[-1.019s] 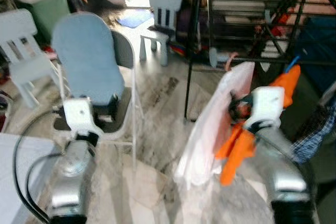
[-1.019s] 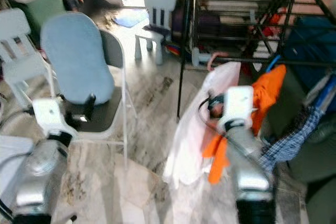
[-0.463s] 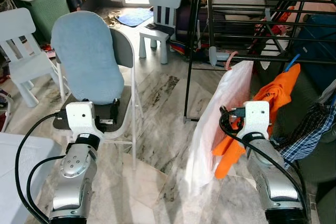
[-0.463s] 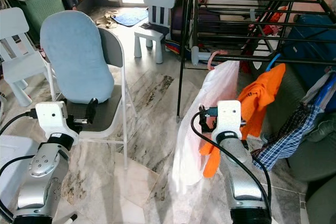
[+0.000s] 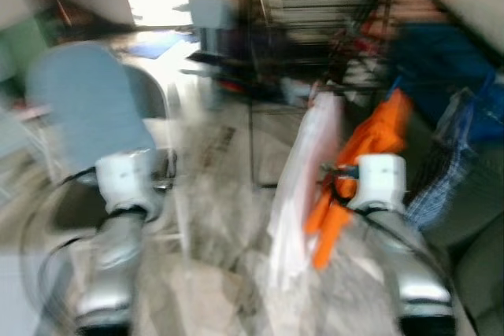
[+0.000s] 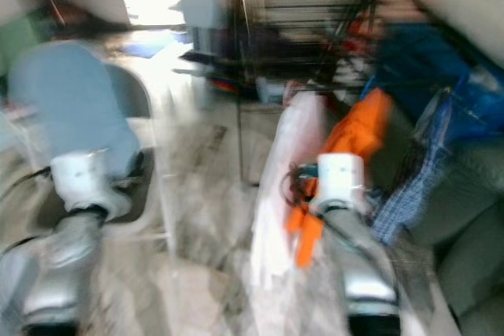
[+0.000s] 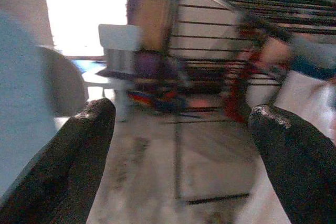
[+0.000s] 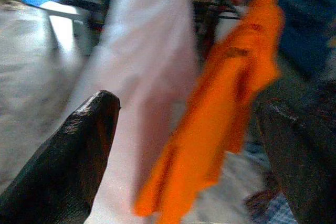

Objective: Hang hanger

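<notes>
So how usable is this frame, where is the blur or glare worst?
Both eye views are smeared sideways by motion, with a blown-out white doorway at top; the orange garment and pale pink garment remain recognisable by colour. Left wrist view: soft, glare at the doorway, black metal drying rack readable between the open left gripper fingers. Right wrist view: blurred, evenly lit, right gripper open.

Counts, as far as the blur allows

One black drying rack [image 5: 315, 5], one pale garment [image 5: 303, 171], one orange garment [image 5: 358, 163], one blue-backed chair [image 5: 87, 108], two white chairs [image 5: 206, 17].
</notes>
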{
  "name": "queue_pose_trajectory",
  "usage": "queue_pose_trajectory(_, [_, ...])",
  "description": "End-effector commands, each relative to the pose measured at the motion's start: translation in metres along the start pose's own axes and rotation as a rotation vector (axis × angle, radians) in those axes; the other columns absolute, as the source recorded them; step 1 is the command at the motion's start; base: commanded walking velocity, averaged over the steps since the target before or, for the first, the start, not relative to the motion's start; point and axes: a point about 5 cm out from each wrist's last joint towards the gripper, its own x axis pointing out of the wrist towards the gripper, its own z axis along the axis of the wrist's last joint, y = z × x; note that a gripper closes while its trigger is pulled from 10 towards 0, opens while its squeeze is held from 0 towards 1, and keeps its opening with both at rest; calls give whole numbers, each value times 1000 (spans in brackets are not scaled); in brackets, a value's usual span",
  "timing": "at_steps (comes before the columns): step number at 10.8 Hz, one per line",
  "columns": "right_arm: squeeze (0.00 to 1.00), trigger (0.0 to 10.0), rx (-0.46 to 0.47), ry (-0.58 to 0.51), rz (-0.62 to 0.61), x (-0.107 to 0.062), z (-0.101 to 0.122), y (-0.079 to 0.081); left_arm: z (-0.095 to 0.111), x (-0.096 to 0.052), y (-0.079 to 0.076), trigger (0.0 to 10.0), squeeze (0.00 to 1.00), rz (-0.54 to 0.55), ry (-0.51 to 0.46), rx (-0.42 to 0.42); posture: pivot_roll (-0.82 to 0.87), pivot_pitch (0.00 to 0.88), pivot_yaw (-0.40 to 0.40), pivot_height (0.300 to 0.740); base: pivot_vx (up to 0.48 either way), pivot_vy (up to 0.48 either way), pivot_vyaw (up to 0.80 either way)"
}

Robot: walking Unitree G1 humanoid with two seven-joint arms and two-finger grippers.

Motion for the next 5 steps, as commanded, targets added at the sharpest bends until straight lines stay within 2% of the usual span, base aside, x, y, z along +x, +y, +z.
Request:
queue_pose_trajectory(1, [0, 10000, 15, -19, 32, 2, 6, 13, 0, -4, 13, 10000, 0, 37, 10, 28, -173, 0, -1, 740, 379, 0, 0])
queue_pose_trajectory(5, [0, 10000, 5, -28, 29, 3, 6, 15, -1, -5, 8, 10000, 0, 44, 15, 9, -160, 0, -4, 740, 0, 0, 0])
